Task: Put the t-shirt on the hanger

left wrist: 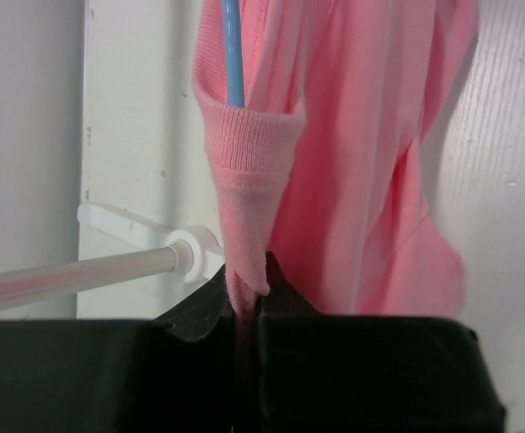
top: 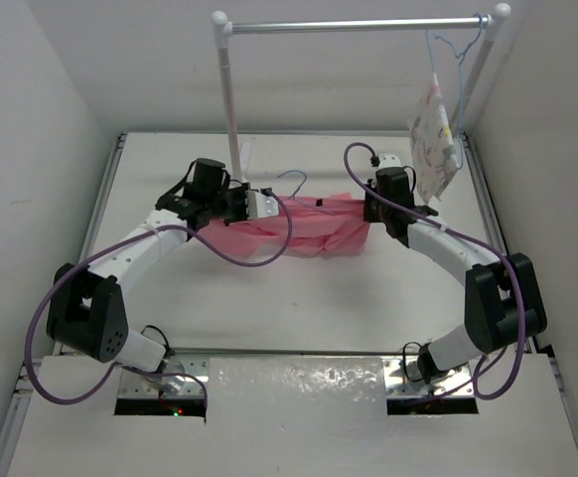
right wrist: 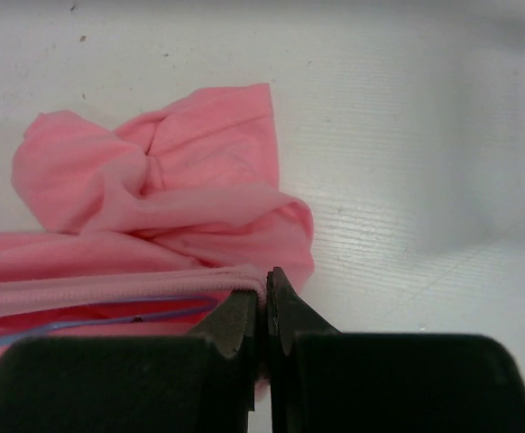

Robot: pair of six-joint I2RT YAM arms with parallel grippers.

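Fingers on both arms are sitting closed on pink cloth. The left fingers [left wrist: 267, 302] are pinching a twisted, ribbed edge of the shirt [top: 309, 231], and the right fingers [right wrist: 271, 298] are clamping a ribbed hem at its other end.

Across the desk [top: 299, 318], bare room is lying open toward 6 o'clock of the shirt. The rack [top: 359, 24] is standing along the 12 o'clock edge. Its post [top: 231, 99] is rising just beside the left fingers, at about 11 o'clock of the shirt. A white garment [top: 433, 139] is hanging at 1 o'clock, near the right arm's wrist.

The shirt is stretching bunched over the far half of the desk, its long axis running from 9 to 3 o'clock, with each arm holding the end on its own side. Whether it is resting on the desk or hanging just above it cannot be told.

The hanger [top: 294, 179] is showing its hook at 12 o'clock of the shirt's middle. From the left wrist, its blue wire is passing into a ribbed opening directly beyond the pinch; neck or sleeve cannot be told. From the right wrist, thin blue wire is running beside the clamped hem, toward 9 o'clock from the fingertips.

The wire seems to be sitting partly inside the cloth, so the coming move is probably depending on drawing cloth outward along that 9-to-3 axis. The post is crowding the left side; 6 o'clock is offering the freest room.
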